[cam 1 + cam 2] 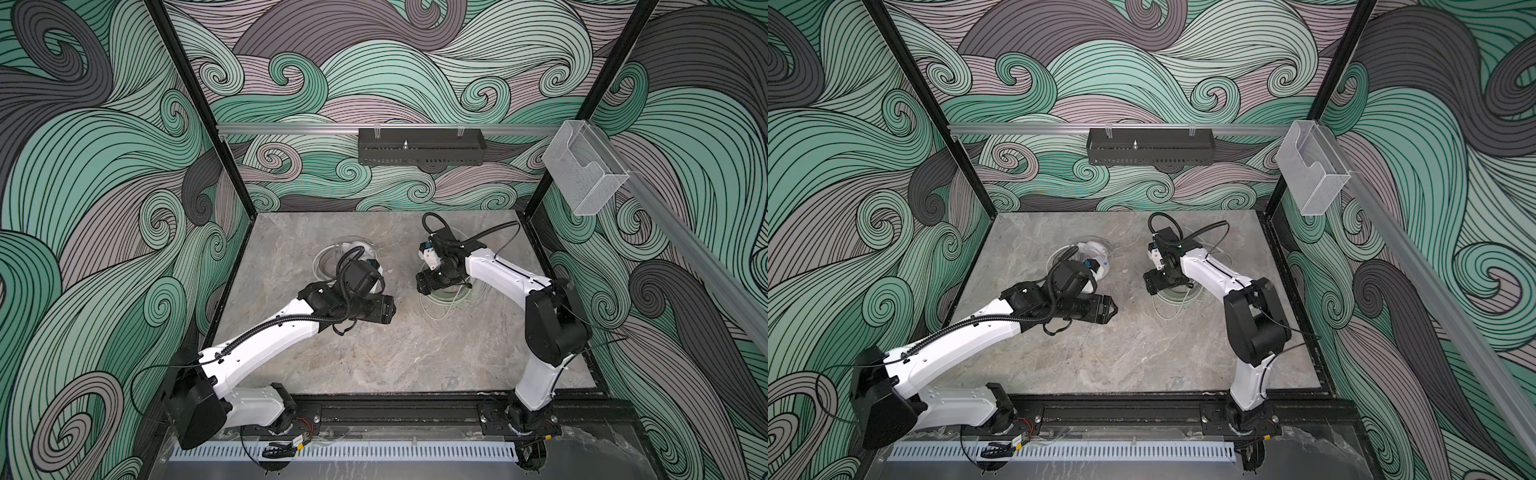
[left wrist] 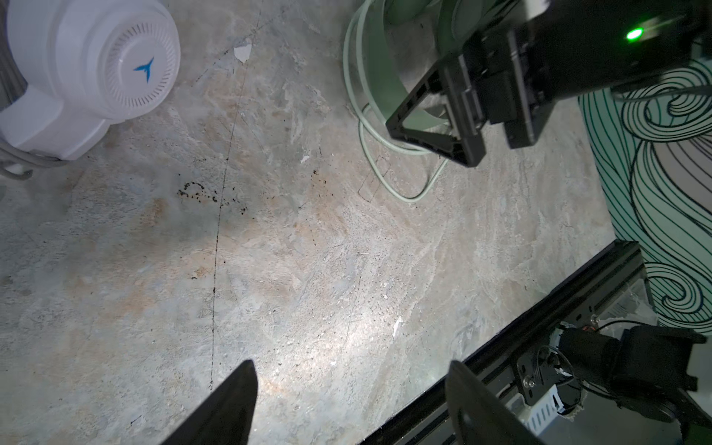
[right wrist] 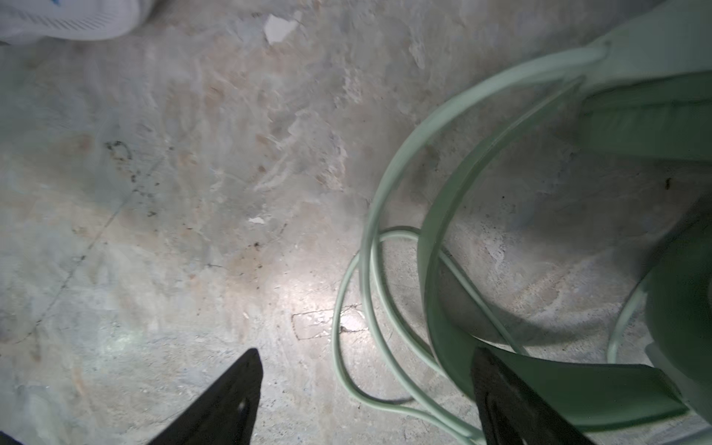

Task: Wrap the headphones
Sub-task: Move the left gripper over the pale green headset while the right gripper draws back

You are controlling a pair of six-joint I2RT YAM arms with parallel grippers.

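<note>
Headphones are sitting apart on the marble tabletop (image 1: pixel 374 357), one headset per arm. White headset (image 1: pixel 362 252) is lying off to the side of the left gripper (image 1: pixel 390 309), back near its wrist and partly hidden by it in both top views, well outside the jaws. Left jaws are standing wide with nothing between them, hovering over bare tabletop in the left wrist view (image 2: pixel 350 370). Mint headset (image 1: pixel 1173 296) is lying right under the right gripper (image 1: pixel 1150 286). In the right wrist view the right gripper (image 3: pixel 364 352) is spread wide and gripping nothing. Loops of the mint cable (image 3: pixel 346 293) are lying on the table below the gap between its fingers, and the mint headband (image 3: pixel 435 277) is curving just beside one finger. That finger is overlapping the headband; cannot tell if it is touching. A mint earcup (image 3: pixel 647 115) is sitting further out ahead of that same finger. Left gripper is pointing toward the gap between the two headsets.
</note>
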